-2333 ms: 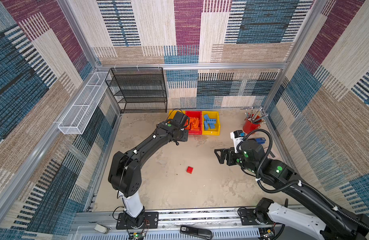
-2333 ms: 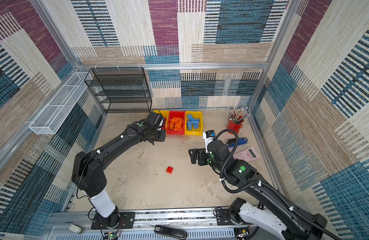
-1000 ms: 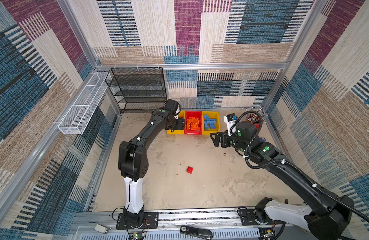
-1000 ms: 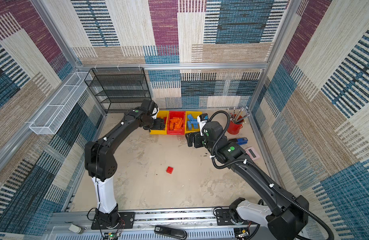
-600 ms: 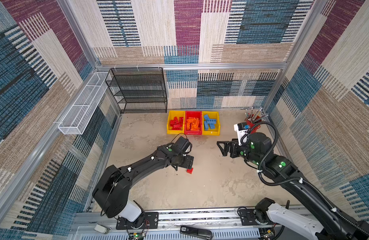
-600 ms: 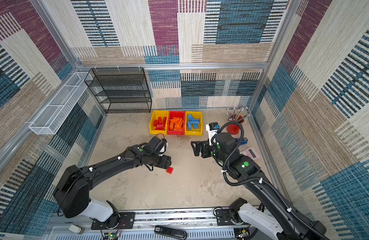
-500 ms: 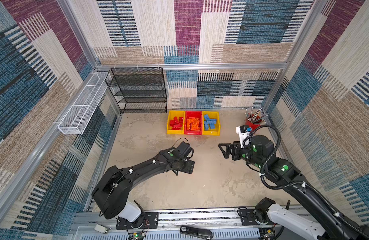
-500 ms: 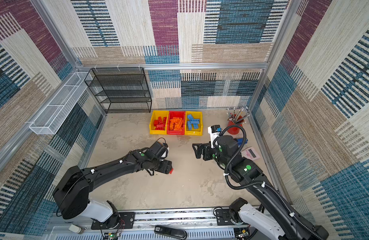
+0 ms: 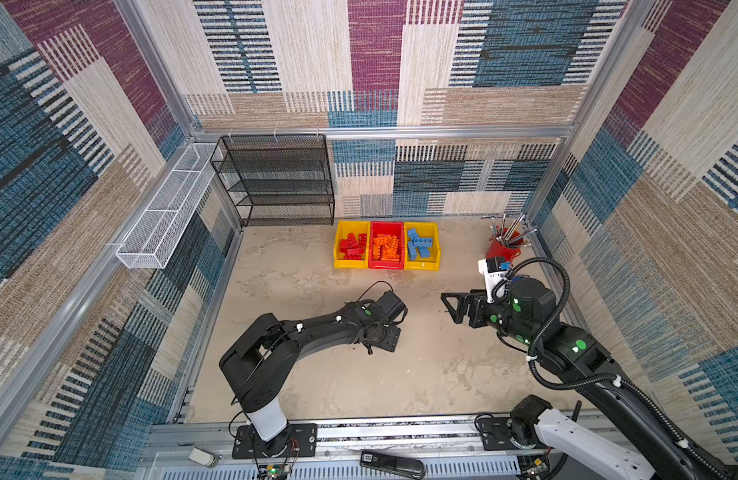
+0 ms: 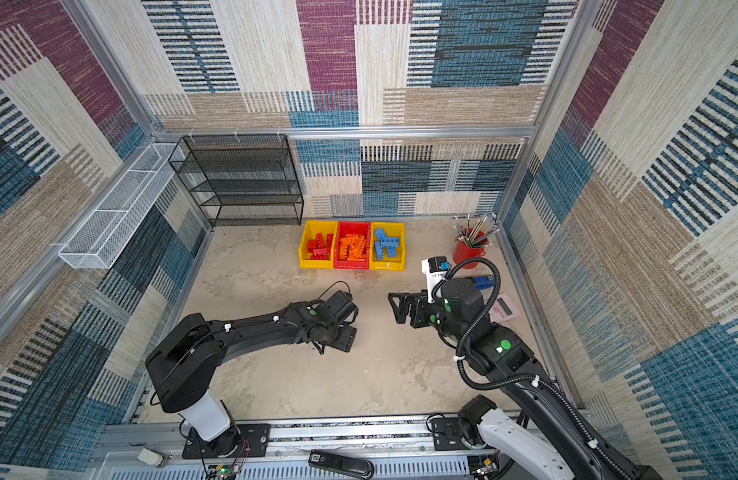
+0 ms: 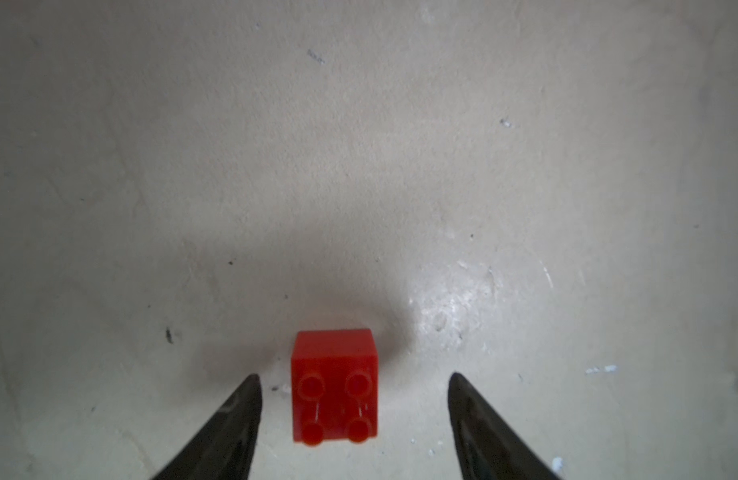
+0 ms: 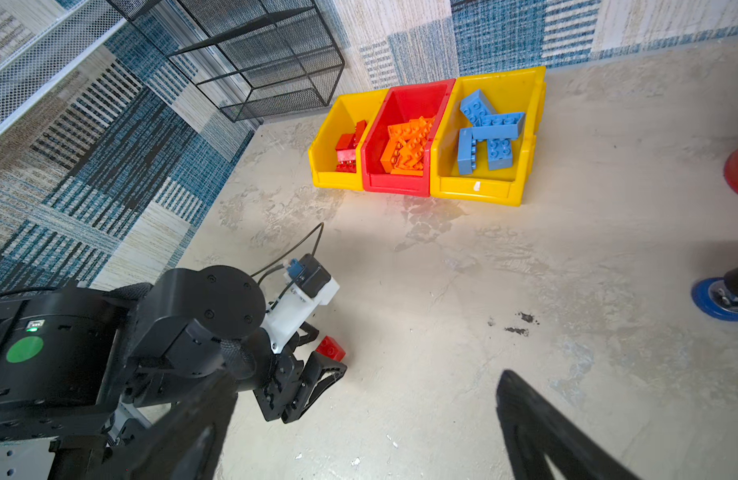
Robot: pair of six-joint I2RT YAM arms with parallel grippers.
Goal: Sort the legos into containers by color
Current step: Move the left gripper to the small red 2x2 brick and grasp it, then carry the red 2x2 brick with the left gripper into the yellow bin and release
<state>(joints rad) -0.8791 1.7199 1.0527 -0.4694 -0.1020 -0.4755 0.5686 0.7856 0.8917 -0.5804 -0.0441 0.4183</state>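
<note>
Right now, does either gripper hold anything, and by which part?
Nothing is held. The left gripper has open jaws on either side of the red brick, not touching it. The right gripper is open and empty.

surface: beige mottled tabletop (image 9: pixel 317 386) | on it: three containers (image 9: pixel 386 266), lone red lego (image 11: pixel 334 361), red cup (image 9: pixel 498 250), black rack (image 9: pixel 276 183)

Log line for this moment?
left gripper open, straddling red brick on the table, no contact | right gripper open, empty | pending: brick into yellow bin holding red bricks
</note>
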